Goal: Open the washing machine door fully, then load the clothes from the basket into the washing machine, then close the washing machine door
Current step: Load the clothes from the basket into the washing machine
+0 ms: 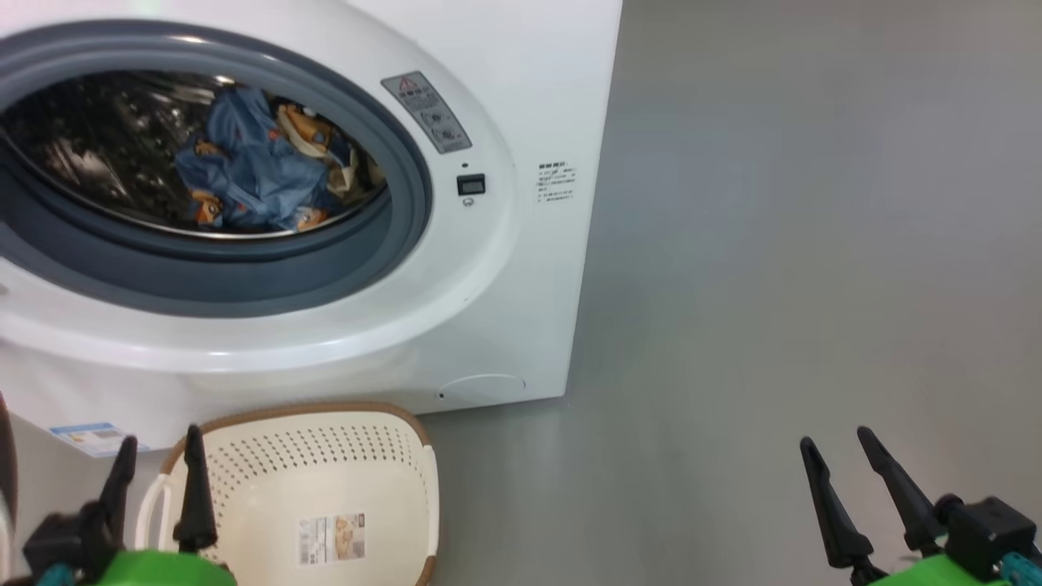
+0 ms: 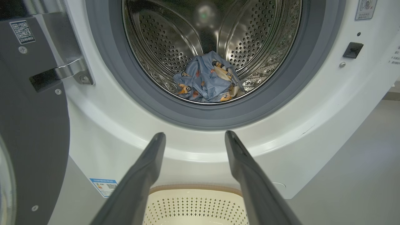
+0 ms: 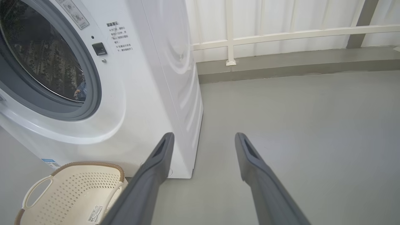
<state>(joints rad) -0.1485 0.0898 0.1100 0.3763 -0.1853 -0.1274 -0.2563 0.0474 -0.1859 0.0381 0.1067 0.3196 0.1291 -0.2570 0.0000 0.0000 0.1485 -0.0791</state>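
The white washing machine [image 1: 488, 268] stands with its round mouth uncovered. The blue bear-print clothes [image 1: 260, 163] lie inside the steel drum [image 2: 175, 40], seen as clothes [image 2: 207, 79] at the drum's bottom in the left wrist view. The washing machine door [image 2: 31, 125] hangs swung out on its silver hinge [image 2: 70, 72] at the left. The cream basket [image 1: 326, 488] sits on the floor before the machine, with just a paper label [image 1: 332, 537] in it. My left gripper [image 1: 159, 443] is open above the basket's left handle. My right gripper [image 1: 838, 443] is open over bare floor, right of the machine.
Grey floor [image 1: 773, 244] stretches to the right of the machine. A white railing [image 3: 281, 31] and a low kerb run along the far side. The door's dark rim [image 1: 6, 464] shows at the head view's left edge.
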